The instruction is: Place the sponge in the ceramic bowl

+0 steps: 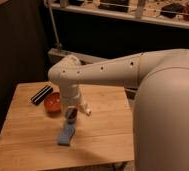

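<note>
The light-blue sponge (66,134) lies flat on the wooden table (28,135), near the middle front. My gripper (69,117) hangs from the white arm well above the sponge's far end. The orange-red ceramic bowl (52,103) sits on the table to the left of the gripper and behind the sponge, partly behind the arm's wrist. Nothing shows inside the bowl's visible part.
A flat black bar (41,94) lies at the table's back left, next to the bowl. The large white arm (138,75) fills the right side of the view. Metal shelving (128,15) and a dark wall stand behind the table.
</note>
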`<state>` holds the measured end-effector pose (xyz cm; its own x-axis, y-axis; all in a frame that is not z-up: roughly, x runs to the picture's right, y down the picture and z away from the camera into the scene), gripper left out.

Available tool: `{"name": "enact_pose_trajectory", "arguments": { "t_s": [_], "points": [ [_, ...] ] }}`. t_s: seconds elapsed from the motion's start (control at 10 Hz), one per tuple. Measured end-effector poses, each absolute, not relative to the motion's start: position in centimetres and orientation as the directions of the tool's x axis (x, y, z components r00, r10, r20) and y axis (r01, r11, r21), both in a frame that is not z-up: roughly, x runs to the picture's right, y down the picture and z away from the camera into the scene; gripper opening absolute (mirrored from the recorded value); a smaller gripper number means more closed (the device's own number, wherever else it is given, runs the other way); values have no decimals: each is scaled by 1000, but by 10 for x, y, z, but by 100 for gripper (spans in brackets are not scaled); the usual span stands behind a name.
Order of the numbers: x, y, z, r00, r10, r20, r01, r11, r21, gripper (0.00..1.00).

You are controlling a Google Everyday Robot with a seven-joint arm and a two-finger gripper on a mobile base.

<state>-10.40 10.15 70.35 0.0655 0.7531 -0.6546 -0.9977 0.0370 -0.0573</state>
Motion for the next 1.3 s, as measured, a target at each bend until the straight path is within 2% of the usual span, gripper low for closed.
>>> {"name": "enact_pose_trajectory", "arguments": {
  "t_s": [0.7, 1.2, 1.3],
  "points": [
    [-110, 110, 697, 27, 767, -641, -1000, 21, -17, 65],
    [-147, 173, 673, -30, 763, -646, -1000, -24, 17, 65],
    [-143, 172, 674, -43, 765, -643, -999, -31, 31, 65]
  ]
}}
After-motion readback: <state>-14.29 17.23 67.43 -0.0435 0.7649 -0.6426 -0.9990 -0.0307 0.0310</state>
